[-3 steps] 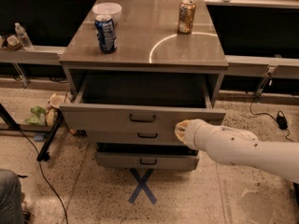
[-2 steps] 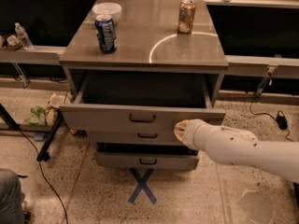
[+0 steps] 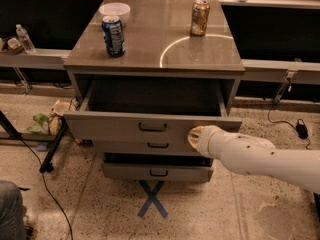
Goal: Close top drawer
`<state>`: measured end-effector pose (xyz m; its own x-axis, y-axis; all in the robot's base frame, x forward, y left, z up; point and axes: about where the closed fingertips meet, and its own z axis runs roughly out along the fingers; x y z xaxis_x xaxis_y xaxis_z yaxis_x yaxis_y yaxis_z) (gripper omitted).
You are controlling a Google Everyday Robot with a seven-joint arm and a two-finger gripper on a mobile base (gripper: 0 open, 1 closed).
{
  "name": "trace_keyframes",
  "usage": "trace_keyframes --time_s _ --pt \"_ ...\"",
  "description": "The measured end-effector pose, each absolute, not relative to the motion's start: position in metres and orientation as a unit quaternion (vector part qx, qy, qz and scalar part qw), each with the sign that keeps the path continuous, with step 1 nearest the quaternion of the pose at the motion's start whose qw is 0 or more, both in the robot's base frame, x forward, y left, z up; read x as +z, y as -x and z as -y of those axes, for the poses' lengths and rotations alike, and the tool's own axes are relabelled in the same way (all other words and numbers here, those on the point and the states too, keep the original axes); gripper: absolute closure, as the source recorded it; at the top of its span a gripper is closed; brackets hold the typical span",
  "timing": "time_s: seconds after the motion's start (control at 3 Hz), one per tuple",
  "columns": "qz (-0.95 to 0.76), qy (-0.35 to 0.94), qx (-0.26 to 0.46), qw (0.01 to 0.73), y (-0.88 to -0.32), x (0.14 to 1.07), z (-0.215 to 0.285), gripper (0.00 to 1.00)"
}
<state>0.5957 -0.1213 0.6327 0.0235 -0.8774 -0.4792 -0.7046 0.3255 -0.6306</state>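
The top drawer [image 3: 110, 126] stands pulled well out of the cabinet under the tabletop [image 3: 155, 39], its deep box open to view. The middle drawer [image 3: 125, 147] and the bottom drawer [image 3: 125, 172] sit below it. The pincer [image 3: 196, 138] is at the top drawer's front panel, at about 3 o'clock from the small dark handle [image 3: 152, 127], touching the metal or very nearly so. Whether it is spread or pressed together I cannot tell.

The drawer looks like stiff sheet metal, rigid and not fragile. Nothing shows inside the box, so it is probably fairly light and should slide easily. No grasp seems needed — a flat push on the front panel, nearer the handle than the 3 o'clock end, seems least likely to skew it. A blue can [image 3: 113, 35] and a gold can [image 3: 200, 17] stand on the tabletop — a hard slam could shake them.
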Motion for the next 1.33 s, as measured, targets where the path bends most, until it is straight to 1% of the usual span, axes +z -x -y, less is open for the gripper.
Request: trace_keyframes --time_s 0.67,1.33 --pt "-0.670 0.577 -0.122 0.451 -0.617 0.645 0.124 1.00" --pt "-0.653 0.577 -0.128 0.473 -0.651 0.636 0.118 1.00"
